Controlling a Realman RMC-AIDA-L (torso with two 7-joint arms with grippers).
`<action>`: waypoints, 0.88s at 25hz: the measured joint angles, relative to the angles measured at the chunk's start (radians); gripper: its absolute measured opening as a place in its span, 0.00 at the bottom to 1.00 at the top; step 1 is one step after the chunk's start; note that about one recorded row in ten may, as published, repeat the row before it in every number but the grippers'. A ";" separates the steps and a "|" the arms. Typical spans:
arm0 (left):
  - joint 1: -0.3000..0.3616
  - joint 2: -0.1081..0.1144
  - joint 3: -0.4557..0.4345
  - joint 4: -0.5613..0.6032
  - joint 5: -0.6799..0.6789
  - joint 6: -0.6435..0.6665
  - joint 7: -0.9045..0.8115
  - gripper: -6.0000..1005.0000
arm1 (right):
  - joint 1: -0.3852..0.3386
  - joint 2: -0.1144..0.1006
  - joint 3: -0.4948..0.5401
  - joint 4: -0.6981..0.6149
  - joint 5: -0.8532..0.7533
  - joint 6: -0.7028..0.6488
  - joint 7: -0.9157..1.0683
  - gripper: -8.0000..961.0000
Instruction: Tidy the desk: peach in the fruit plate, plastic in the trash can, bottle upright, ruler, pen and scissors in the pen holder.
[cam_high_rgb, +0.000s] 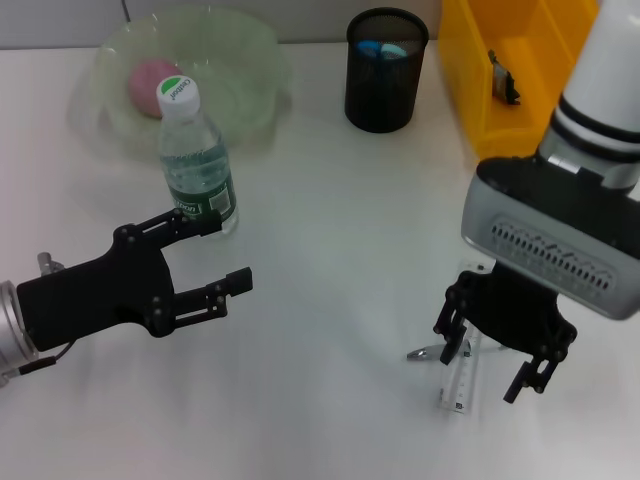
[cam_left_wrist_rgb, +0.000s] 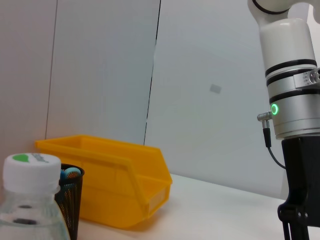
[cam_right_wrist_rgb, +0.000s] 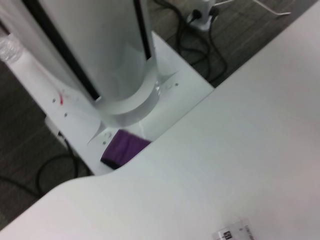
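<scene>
your right gripper (cam_high_rgb: 497, 362) hangs low over the ruler (cam_high_rgb: 461, 384), its fingers spread to either side of the strip's middle and not pinching it, as far as the head view shows. the ruler lies flat on the desk (cam_high_rgb: 330, 250) near the front right, and a small grey thing (cam_high_rgb: 424, 352) lies just beside it, too small to identify. in the right wrist view only one end of the ruler (cam_right_wrist_rgb: 234, 233) shows at the frame's edge.

one bottle (cam_high_rgb: 196, 156) stands upright at mid-left, its cap (cam_high_rgb: 178, 92) up, right in front of the fruit plate (cam_high_rgb: 240, 60). one peach (cam_high_rgb: 150, 82) sits inside that plate. your left gripper (cam_high_rgb: 230, 252) hangs just beside the bottle, jaws wide apart and holding nothing, with one finger close to the label.

at the back stands one pen holder (cam_high_rgb: 385, 70) with blue handles (cam_high_rgb: 380, 48) showing inside. the trash can (cam_high_rgb: 510, 60) is near it on the right, with one small dark object (cam_high_rgb: 503, 80) inside.
</scene>
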 joint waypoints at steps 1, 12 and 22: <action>0.000 0.001 0.002 0.005 0.000 0.002 0.000 0.79 | -0.002 0.001 -0.013 -0.003 0.001 0.005 0.000 0.68; 0.000 0.003 0.005 0.028 0.005 0.005 -0.014 0.79 | -0.035 0.004 -0.199 -0.036 0.050 0.133 -0.001 0.68; 0.004 0.001 0.005 0.044 0.005 0.016 -0.032 0.79 | -0.048 0.004 -0.276 -0.045 0.069 0.182 -0.001 0.68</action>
